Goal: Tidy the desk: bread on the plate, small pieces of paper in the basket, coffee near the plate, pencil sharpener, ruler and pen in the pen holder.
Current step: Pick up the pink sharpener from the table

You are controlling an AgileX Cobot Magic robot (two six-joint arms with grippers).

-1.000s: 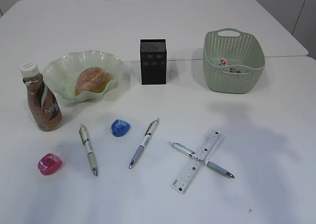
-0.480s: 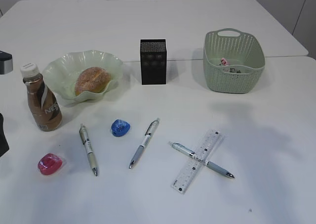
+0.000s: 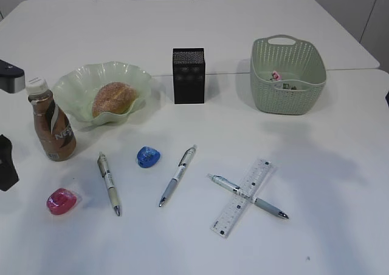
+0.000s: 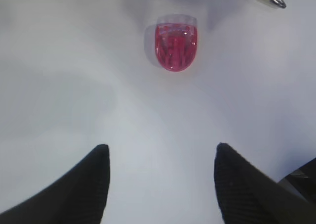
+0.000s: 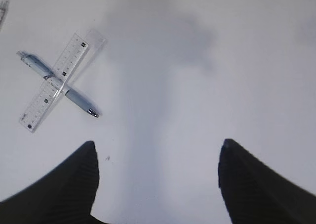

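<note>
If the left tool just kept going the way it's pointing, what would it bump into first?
Most likely the pink pencil sharpener: it lies ahead of the open left tool, roughly centered between the fingers, with bare desk between. How high the tool hangs is unclear.

The plain white matt table is looking smooth. The translucent pale green glass plate is shining glossily, the sage-green perforated plastic basket is looking matt, and the translucent pink plastic pencil sharpener is gleaming.
</note>
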